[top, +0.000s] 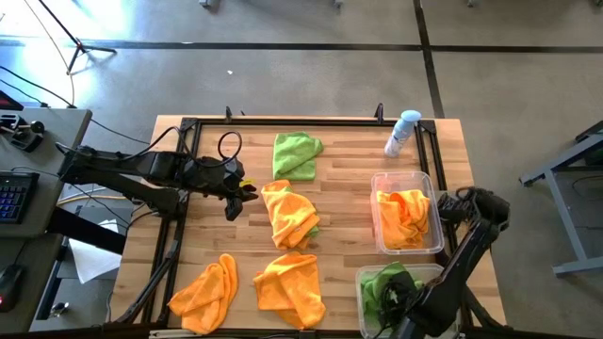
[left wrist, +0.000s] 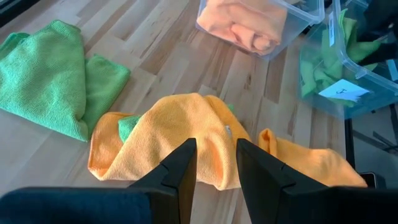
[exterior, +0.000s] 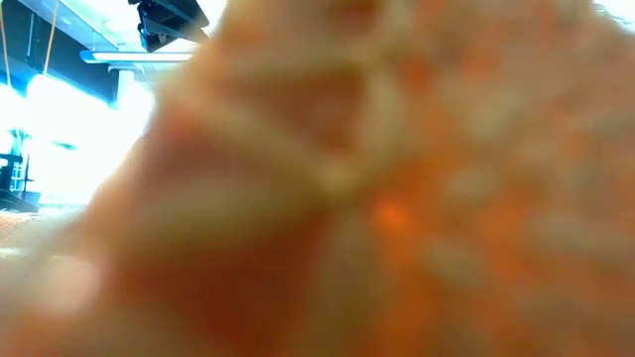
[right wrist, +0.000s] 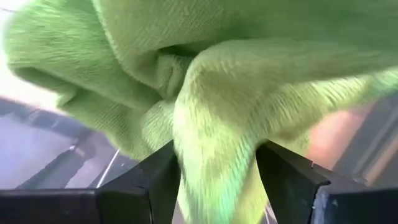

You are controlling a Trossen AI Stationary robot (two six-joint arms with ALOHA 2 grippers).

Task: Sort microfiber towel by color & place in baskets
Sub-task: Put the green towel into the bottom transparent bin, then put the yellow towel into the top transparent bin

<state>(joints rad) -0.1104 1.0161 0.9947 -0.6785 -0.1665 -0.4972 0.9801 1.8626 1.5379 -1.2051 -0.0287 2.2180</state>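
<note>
Right wrist view: right pincer (right wrist: 214,180) parted, green towel (right wrist: 205,93) seemingly between its fingers.

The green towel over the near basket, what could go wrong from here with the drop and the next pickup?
1. In the right wrist view the green towel sits between the right gripper fingers, so it might cling and lift back out of the near basket.
2. The left gripper hovers over an orange towel with a green scrap tucked in it; one grab could take both colours.
</note>
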